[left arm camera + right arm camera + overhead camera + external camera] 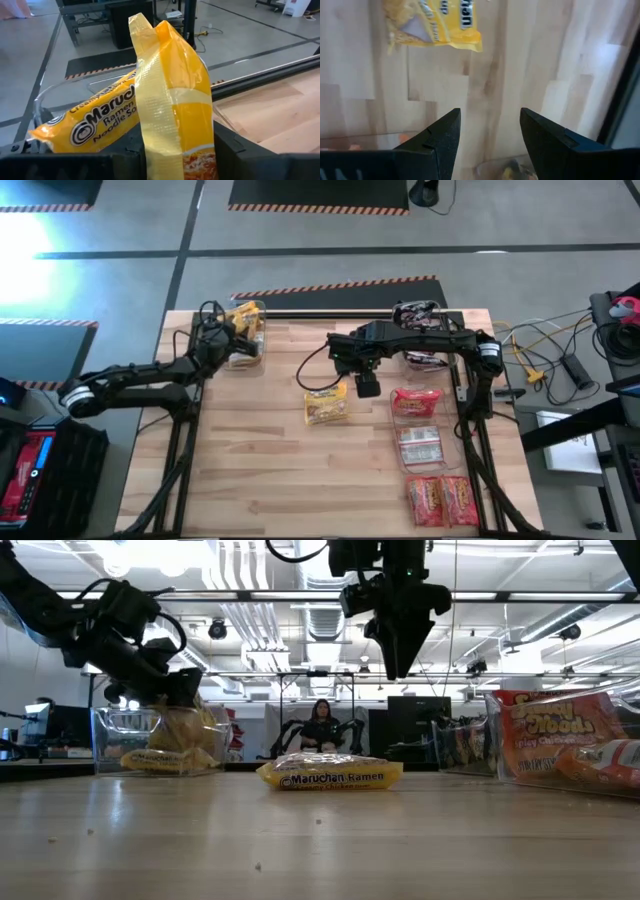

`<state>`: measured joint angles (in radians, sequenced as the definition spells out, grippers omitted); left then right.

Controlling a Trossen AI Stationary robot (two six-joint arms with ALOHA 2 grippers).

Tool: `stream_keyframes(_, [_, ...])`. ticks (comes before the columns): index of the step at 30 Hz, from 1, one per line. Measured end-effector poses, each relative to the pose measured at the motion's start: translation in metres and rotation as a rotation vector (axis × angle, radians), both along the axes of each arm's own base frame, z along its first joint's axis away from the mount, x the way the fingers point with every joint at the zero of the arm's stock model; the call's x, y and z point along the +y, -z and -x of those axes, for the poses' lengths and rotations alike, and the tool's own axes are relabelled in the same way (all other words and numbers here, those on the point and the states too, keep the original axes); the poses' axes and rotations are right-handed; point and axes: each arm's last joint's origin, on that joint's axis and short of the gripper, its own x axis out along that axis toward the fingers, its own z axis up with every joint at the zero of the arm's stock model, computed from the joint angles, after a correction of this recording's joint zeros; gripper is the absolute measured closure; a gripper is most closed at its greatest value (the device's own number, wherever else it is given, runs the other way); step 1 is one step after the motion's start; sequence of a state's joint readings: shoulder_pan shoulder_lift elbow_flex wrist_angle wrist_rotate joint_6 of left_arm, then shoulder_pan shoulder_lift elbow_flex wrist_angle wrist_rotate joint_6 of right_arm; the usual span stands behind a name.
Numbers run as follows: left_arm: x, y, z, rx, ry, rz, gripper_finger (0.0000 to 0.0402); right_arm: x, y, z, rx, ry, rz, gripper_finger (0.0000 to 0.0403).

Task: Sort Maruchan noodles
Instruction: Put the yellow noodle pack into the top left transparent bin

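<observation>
My left gripper (228, 332) is at the clear bin (247, 328) on the table's far left and is shut on a yellow Maruchan packet (175, 100). A second yellow packet (95, 122) lies in that bin behind it. My right gripper (367, 387) hangs open above the table's middle, fingers pointing down, just right of and beyond a yellow packet (326, 406) that lies flat on the wood (330, 773). In the right wrist view that packet (435, 22) shows ahead of the open fingers. My left gripper pinches the yellow packet between its two fingers (235, 150), on the packet's lower part (192, 160). The packet stands on end in the hold, its crimped upper end (142, 25) free, over the bin. How far back it reaches between the fingers is hidden.
Red-orange packets lie along the table's right side: one (416, 400) and a pale-faced one (420, 445) in a clear bin, two more (440, 500) near the front edge. Another clear bin (420, 315) with dark packets stands far right. A person sits beyond the table (322, 725).
</observation>
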<state>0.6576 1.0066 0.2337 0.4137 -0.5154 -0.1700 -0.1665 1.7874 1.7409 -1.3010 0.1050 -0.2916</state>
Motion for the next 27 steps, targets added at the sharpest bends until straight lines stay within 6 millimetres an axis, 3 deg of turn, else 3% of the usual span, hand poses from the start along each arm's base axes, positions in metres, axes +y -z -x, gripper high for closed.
stream_keyframes(7, [0.005, 0.003, -0.003, 0.021, 0.035, 0.008, 0.0258, 0.002, 0.0, 0.0, -0.009, -0.015, -0.052, 0.0209])
stream_keyframes(13, [0.007, -0.014, -0.006, 0.139, 0.09, 0.019, 0.0208, 0.002, 0.0, 0.0, -0.008, -0.014, -0.052, 0.0209])
stream_keyframes(20, [0.012, -0.041, -0.002, 0.423, -0.117, 0.072, 0.0179, 0.002, 0.0, 0.0, -0.009, -0.011, -0.052, 0.0209])
stream_keyframes(27, [0.009, -0.038, 0.004, 0.451, -0.194, 0.152, 0.0178, 0.001, 0.0, 0.0, -0.01, -0.011, -0.052, 0.0209])
